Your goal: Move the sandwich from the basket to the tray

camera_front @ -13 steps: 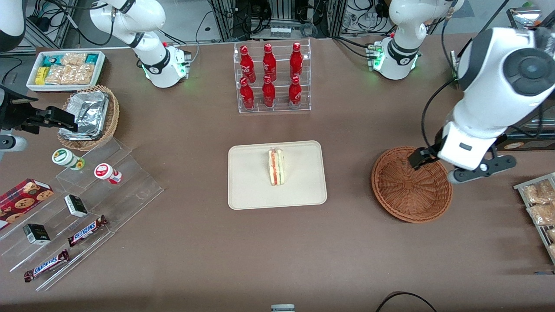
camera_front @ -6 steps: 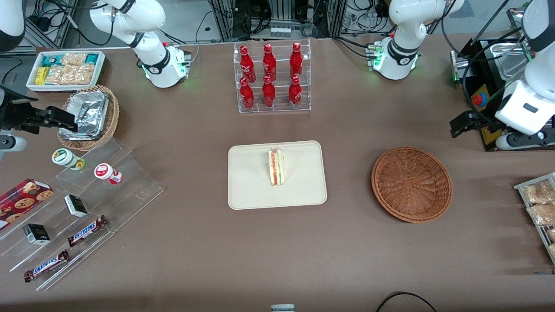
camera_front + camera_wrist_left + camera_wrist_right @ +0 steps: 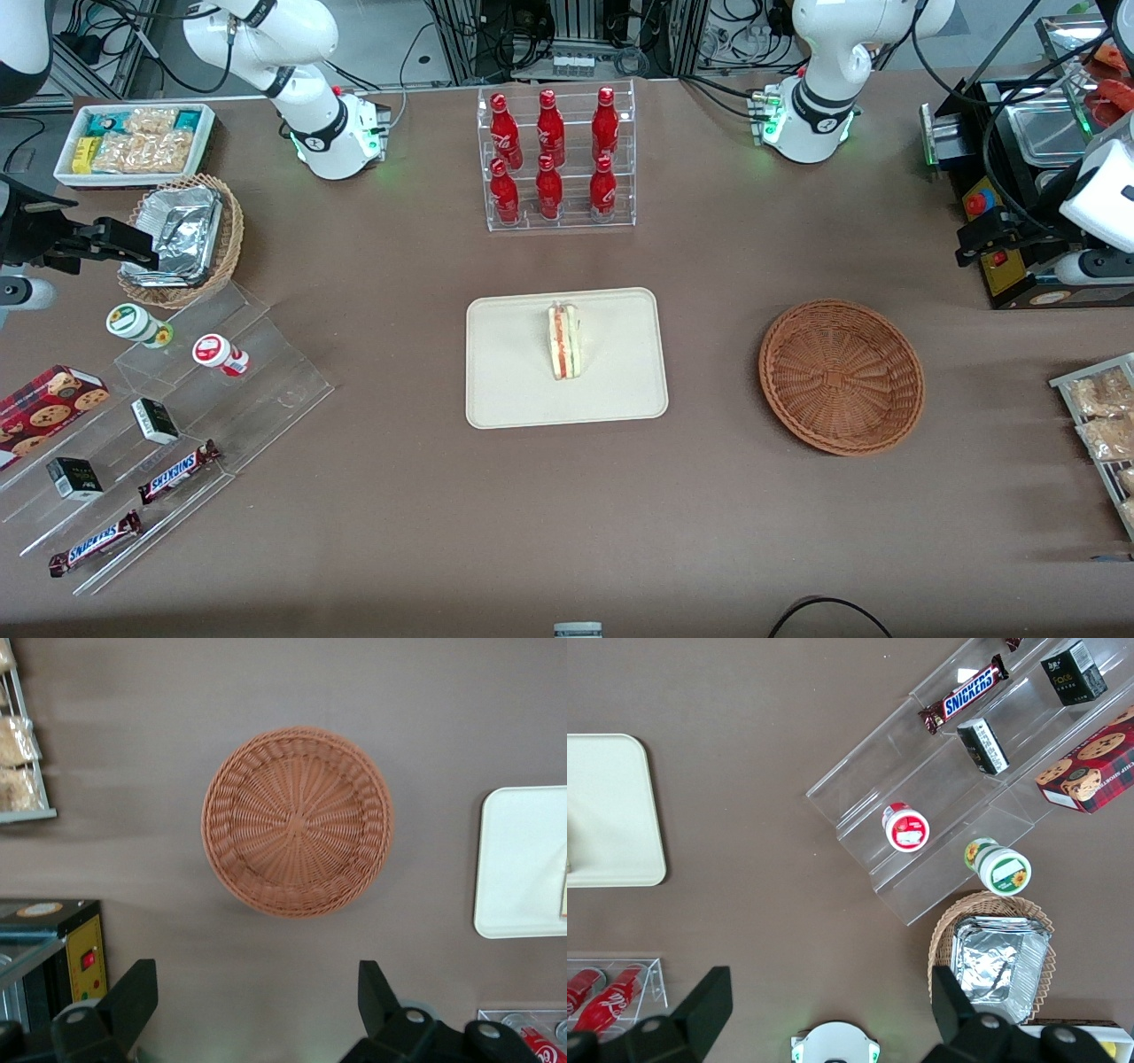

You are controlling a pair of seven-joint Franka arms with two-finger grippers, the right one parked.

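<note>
1. The gripper (image 3: 252, 1005) hangs high over the worktop (image 3: 709, 532) at the working arm's end, its two dark fingers (image 3: 133, 992) spread wide with nothing between them.
2. Straight out ahead of those fingers lies the basket (image 3: 297, 821), a round shallow bowl of reddish-brown wicker, its weave radiating from the centre; nothing rests in it.
3. The sandwich (image 3: 563, 340), a pale bread wedge with a red and green filling stripe, lies on the tray (image 3: 514, 390), well apart from the fingers, toward the parked arm's end from the basket.
4. The tray is flat, cream plastic, rectangular with rounded corners and a low rim.
5. Readable writing: two "SNICKERS" bars (image 3: 177, 471) on a clear stepped acrylic stand (image 3: 266, 390).
6. Red bottles (image 3: 549, 186) with white script stand in a clear rack.
</note>
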